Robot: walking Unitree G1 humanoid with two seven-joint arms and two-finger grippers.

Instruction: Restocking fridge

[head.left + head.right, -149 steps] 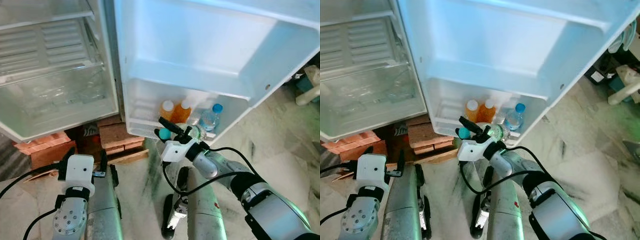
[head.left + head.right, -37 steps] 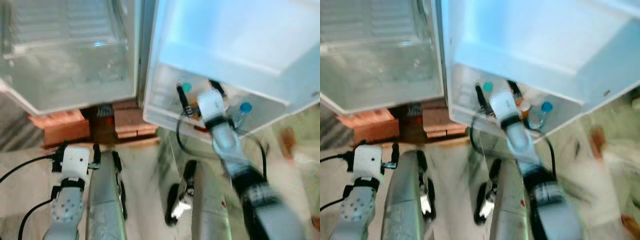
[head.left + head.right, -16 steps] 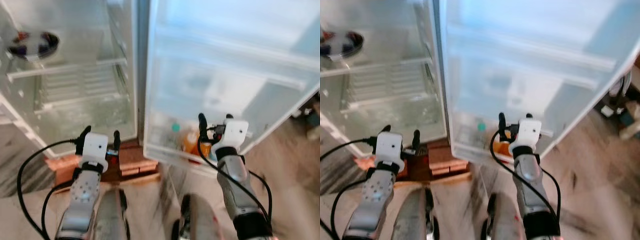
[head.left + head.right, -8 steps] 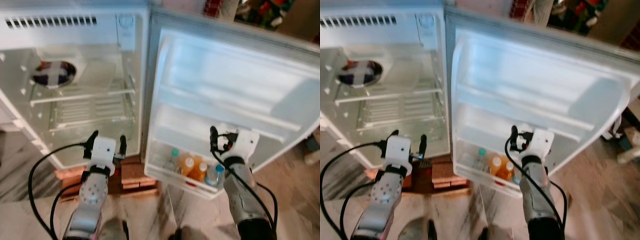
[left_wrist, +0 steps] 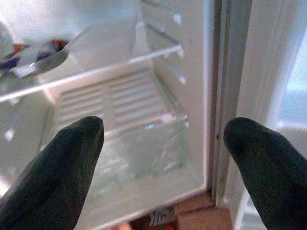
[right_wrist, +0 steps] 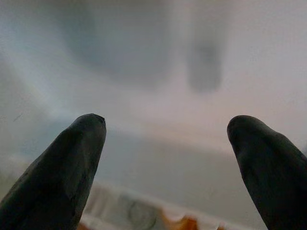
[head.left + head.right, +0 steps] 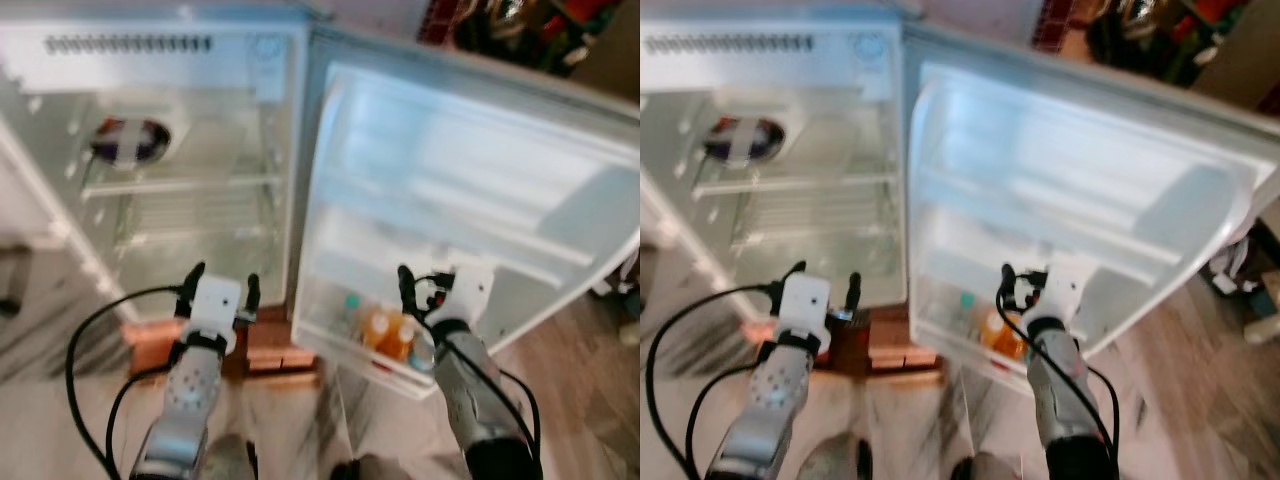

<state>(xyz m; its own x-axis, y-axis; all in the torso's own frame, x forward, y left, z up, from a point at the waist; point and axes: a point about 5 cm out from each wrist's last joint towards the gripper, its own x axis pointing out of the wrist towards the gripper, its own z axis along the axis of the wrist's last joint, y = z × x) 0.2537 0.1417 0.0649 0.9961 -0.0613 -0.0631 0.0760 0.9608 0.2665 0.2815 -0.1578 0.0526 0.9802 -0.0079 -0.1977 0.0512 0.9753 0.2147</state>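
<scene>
no text, label, brand or number can be read anywhere; the pictures are too blurred for any lettering.

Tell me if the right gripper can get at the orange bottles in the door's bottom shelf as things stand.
Probably yes. The right gripper is open, raised just above the orange bottles in the door shelf, and nothing stands between them; it would need to dip down.

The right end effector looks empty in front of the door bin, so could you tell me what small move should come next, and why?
Probably draw the right end effector back from the door bin. It is open and empty, and the bottles already stand in the bin, so nothing there seems left to place.
</scene>
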